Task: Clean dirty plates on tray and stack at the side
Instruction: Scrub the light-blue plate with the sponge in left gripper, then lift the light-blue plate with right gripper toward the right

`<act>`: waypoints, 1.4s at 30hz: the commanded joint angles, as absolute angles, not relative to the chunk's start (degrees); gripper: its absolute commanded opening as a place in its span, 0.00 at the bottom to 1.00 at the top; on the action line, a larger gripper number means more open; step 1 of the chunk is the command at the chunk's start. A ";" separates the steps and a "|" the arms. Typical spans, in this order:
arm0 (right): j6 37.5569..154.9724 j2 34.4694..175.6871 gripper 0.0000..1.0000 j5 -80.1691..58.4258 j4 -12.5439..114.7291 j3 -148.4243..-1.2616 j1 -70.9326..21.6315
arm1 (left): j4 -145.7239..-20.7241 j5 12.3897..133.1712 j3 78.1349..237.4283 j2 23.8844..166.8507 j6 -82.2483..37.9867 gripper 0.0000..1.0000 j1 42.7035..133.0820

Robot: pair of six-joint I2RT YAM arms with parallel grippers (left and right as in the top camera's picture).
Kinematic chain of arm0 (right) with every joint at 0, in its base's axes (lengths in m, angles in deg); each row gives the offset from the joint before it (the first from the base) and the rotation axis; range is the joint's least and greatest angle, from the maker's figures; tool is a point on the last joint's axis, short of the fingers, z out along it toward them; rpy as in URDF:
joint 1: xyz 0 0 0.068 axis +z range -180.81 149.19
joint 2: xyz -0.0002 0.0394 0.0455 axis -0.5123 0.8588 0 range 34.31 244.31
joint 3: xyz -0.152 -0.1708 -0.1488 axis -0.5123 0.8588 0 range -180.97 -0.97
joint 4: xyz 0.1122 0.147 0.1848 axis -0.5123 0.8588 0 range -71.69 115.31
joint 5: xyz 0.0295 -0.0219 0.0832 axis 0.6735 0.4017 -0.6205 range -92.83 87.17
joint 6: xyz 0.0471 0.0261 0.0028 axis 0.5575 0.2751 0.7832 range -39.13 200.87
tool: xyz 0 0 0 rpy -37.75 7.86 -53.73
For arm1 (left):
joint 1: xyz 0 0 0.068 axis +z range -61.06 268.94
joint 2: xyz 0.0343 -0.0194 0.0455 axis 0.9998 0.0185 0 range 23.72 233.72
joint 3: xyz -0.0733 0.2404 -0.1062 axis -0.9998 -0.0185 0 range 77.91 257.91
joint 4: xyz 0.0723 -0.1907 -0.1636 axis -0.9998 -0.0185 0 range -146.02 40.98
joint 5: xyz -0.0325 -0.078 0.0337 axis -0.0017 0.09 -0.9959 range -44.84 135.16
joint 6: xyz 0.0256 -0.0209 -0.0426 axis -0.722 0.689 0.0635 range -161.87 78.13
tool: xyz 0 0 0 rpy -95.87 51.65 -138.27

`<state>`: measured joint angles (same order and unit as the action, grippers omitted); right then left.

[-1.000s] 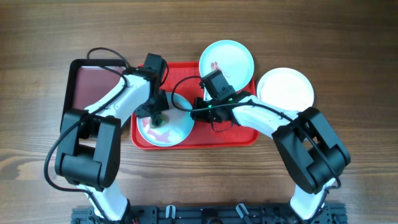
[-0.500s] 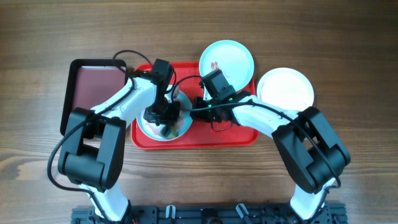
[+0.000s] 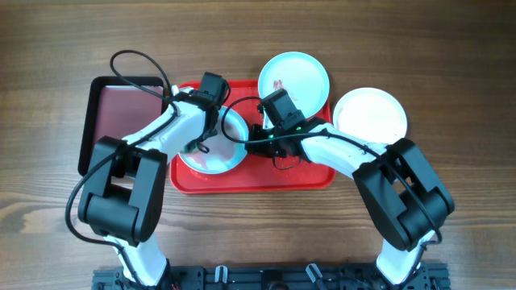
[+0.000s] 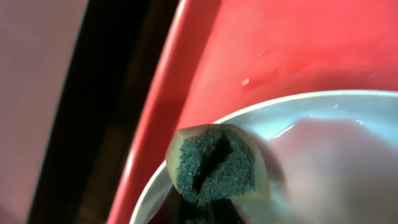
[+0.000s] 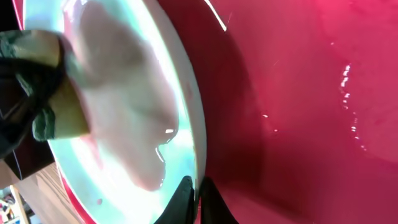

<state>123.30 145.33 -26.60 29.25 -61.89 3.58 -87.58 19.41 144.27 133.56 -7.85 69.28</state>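
**A:** Why is the right gripper (image 5: 196,194) on the plate (image 3: 219,155)?

**B:** It pinches the plate's rim on the side toward the middle of the tray (image 3: 282,174). I judge it is there to stop the plate sliding under the wipe.

**A:** And the left gripper (image 3: 199,145)?

**B:** It is pressed together on a sponge (image 4: 214,165), which it pushes onto the plate's inner face near the opposite rim. That way the two arms work from opposite sides and stay clear of each other.

**A:** Where does the plate sit, and which way does it face?

**B:** It sits in the tray's left half with its hollow side up. It is round, so it has no long axis. I cannot tell if the pinched edge is lifted. The tray's long side runs left to right.

**A:** What about the others?

**B:** The smeared plate (image 3: 294,79) overlaps the tray's far rim. The white plate (image 3: 369,114) lies on the table just beside the tray, probably where the stack goes.
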 commanded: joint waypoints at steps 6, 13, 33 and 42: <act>122.80 146.51 0.04 -25.35 30.41 -61.83 3.23 | -75.58 55.54 143.49 135.16 -25.64 0.04 66.18; 122.60 146.51 0.04 -25.83 30.51 -61.83 3.23 | -76.37 67.84 143.73 134.59 -29.55 0.04 67.49; 112.31 120.17 0.04 3.85 52.00 -61.83 2.86 | -91.98 61.57 150.98 126.46 -24.48 0.04 84.76; 110.82 116.30 0.04 39.89 58.12 -61.83 16.32 | -91.96 61.55 150.98 130.13 -24.50 0.04 80.54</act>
<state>111.37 117.44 25.42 57.60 -61.65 13.83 -92.11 62.14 151.14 129.50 -25.01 82.05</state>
